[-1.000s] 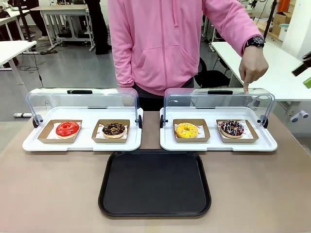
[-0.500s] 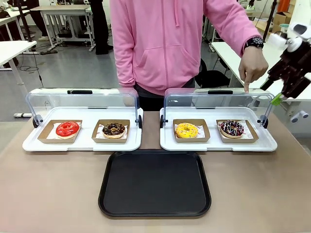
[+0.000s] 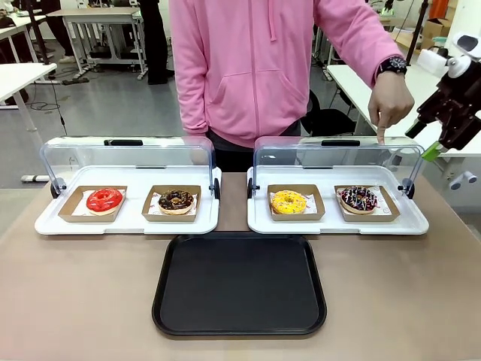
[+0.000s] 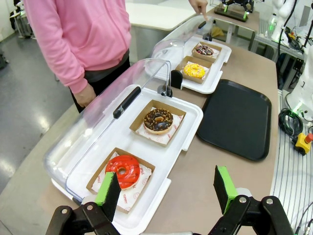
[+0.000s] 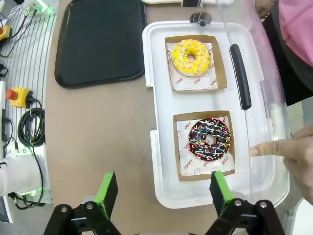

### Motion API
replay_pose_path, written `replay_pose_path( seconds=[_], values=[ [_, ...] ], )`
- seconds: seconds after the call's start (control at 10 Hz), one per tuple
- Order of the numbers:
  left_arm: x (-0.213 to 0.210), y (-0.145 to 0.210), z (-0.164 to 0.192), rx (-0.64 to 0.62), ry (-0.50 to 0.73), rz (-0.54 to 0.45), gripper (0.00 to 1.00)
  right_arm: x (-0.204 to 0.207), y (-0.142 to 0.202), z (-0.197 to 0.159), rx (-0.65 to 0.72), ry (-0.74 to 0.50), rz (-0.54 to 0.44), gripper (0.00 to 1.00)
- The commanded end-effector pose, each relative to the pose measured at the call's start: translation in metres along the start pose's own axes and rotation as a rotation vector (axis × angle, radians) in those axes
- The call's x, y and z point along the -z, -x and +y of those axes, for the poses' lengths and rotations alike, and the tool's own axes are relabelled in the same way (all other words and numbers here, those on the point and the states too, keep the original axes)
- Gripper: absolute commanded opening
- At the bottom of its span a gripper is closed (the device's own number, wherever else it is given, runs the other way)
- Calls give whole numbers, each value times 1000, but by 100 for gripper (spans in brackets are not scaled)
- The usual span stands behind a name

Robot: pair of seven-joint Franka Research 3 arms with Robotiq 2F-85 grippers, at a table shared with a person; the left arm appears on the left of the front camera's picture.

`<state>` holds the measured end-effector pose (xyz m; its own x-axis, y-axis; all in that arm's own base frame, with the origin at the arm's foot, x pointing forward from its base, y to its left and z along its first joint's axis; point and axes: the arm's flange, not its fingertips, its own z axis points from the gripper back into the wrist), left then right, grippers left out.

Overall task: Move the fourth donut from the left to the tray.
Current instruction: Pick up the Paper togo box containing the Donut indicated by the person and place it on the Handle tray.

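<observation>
The fourth donut (image 3: 359,198), chocolate-iced with coloured sprinkles, sits in a brown cardboard holder at the right end of the right white tray. It is also in the left wrist view (image 4: 204,50), far off, and the right wrist view (image 5: 209,139). The black tray (image 3: 239,284) (image 4: 238,117) (image 5: 100,41) lies bare at the table's near middle. My right gripper (image 3: 422,141) (image 5: 162,188) hangs open, above and to the right of that donut. My left gripper (image 4: 166,187) is open over the table's left end, near the red donut (image 4: 122,170). A person's hand (image 3: 387,105) (image 5: 288,152) points a finger at the lid by the fourth donut.
Two white trays (image 3: 128,224) (image 3: 409,226) with raised clear lids (image 3: 124,158) (image 3: 338,156) stand behind the black tray. They also hold a red donut (image 3: 104,199), a crumb-topped chocolate donut (image 3: 176,200) and a yellow donut (image 3: 288,201). Cables and a stop button (image 5: 19,97) lie off the table's edge.
My right arm has swung into the front view from the right edge and now holds high beside the right lid. The person's pointing hand and the donuts have stayed put.
</observation>
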<state>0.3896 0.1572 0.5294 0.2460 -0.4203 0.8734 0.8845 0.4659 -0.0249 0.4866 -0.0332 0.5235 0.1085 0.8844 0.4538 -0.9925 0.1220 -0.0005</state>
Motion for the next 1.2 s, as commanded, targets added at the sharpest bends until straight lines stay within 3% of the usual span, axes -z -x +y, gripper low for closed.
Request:
replay_pose_path(
  seconds=[0.0, 0.1, 0.5, 1.1],
  values=[
    [-1, -3, 0, 6, 1, -21, 100, 2, 0, 0, 1, 0, 1, 100],
    [-1, -3, 0, 6, 1, -21, 100, 25, 4, 3, 69, 56, 90, 100],
    [-1, -3, 0, 6, 1, -21, 100, 80, 15, 28, 111, 197, 198, 100],
    [-1, -3, 0, 6, 1, -21, 100, 150, 30, 45, -15, 351, 368, 100]
  ],
)
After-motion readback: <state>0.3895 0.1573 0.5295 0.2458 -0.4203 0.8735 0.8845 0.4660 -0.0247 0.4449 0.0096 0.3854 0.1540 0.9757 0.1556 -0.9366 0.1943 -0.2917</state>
